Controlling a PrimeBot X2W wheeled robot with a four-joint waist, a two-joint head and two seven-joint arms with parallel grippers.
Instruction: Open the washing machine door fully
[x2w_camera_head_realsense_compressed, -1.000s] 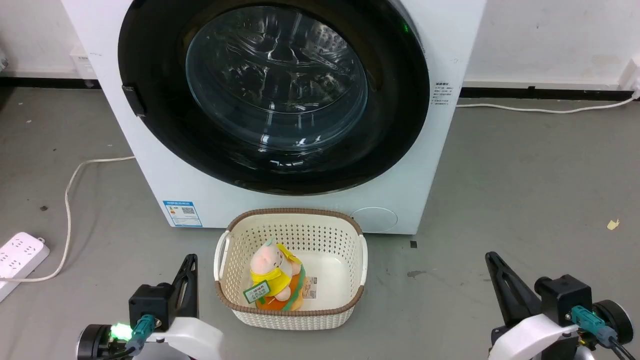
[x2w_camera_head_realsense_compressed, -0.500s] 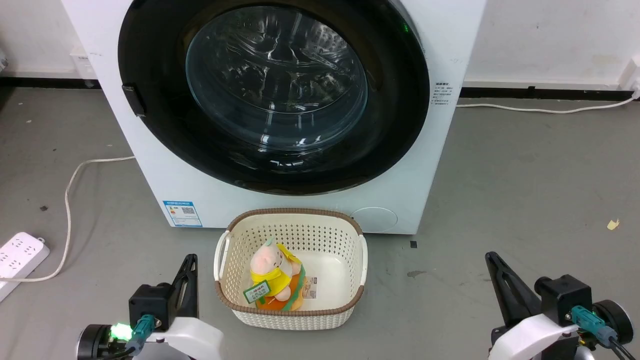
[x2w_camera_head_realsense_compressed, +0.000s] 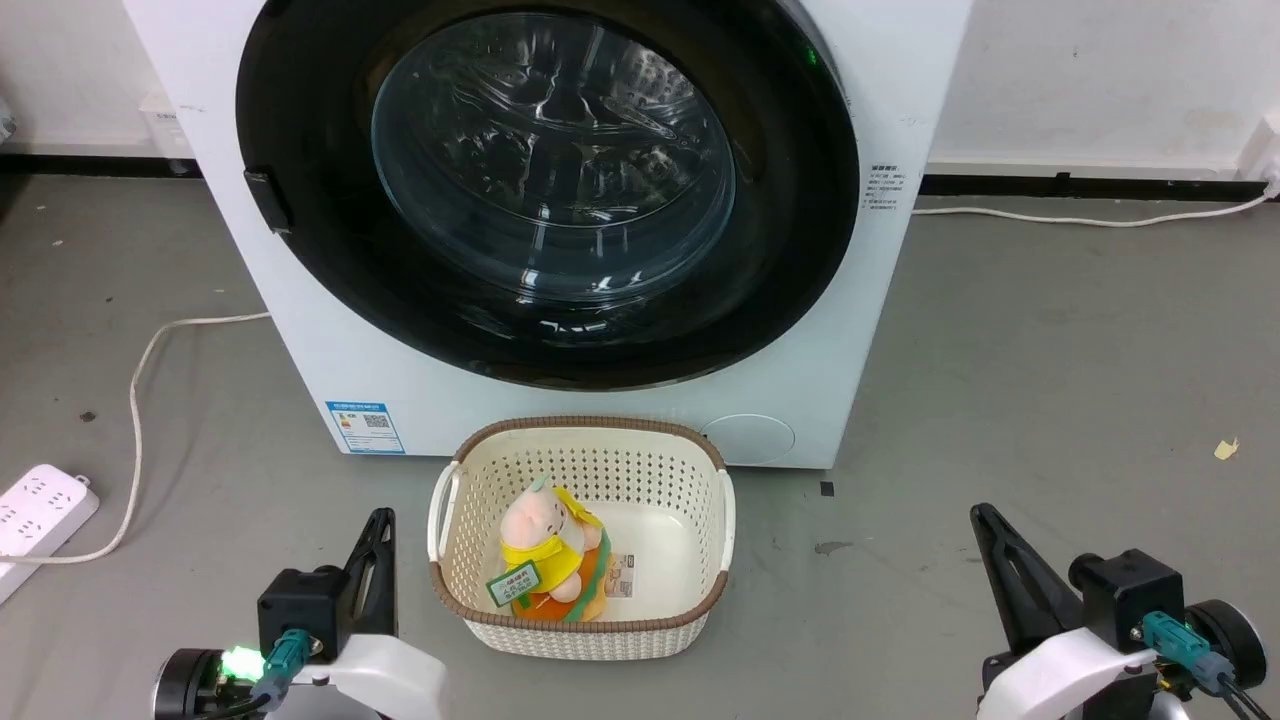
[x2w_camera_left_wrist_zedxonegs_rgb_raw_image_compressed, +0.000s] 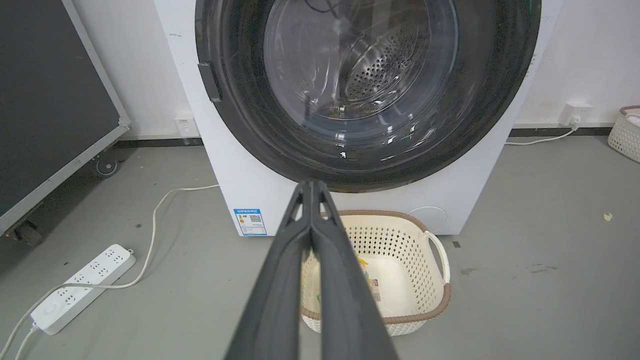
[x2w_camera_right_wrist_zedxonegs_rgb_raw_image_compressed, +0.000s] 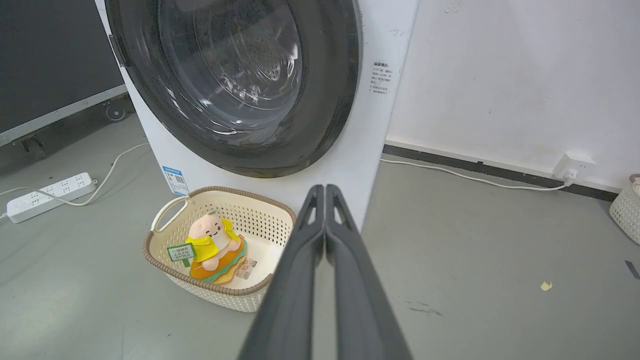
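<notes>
1. A big white front-loading washing machine (x2w_camera_head_realsense_compressed: 320, 350) stands on the grey floor against the white wall.
2. Its large round glossy black door (x2w_camera_head_realsense_compressed: 790, 230) lies flat against the front, covering nearly the whole width. The door is not swung out at all.
3. Through the clear domed glass bowl (x2w_camera_head_realsense_compressed: 550, 150) in the door's middle you can see the perforated steel drum.
4. A small black tab (x2w_camera_head_realsense_compressed: 268, 200) sits on the door's left edge. A blue sticker (x2w_camera_head_realsense_compressed: 365, 427) is low on the machine's front at the left, and a round white flap (x2w_camera_head_realsense_compressed: 748, 438) is low at the right.
5. A cream perforated plastic basket with a brown rim (x2w_camera_head_realsense_compressed: 580, 627) rests on the floor just before the machine, below the door. A plush toy in a yellow wrap (x2w_camera_head_realsense_compressed: 545, 545) sits inside it.
6. The left gripper (x2w_camera_head_realsense_compressed: 380, 518) hovers low, beside the basket's left side and well short of the door. In the left wrist view its two dark fingers are pressed together, holding nothing.
7. The right gripper (x2w_camera_head_realsense_compressed: 980, 512) hangs out to the right of the basket, equally far from the door. Its fingers also meet at the tips in the right wrist view, empty.
8. A white power strip (x2w_camera_head_realsense_compressed: 40, 510) lies on the floor to the left, and its pale cable (x2w_camera_head_realsense_compressed: 135, 400) curves back toward the machine.
</notes>
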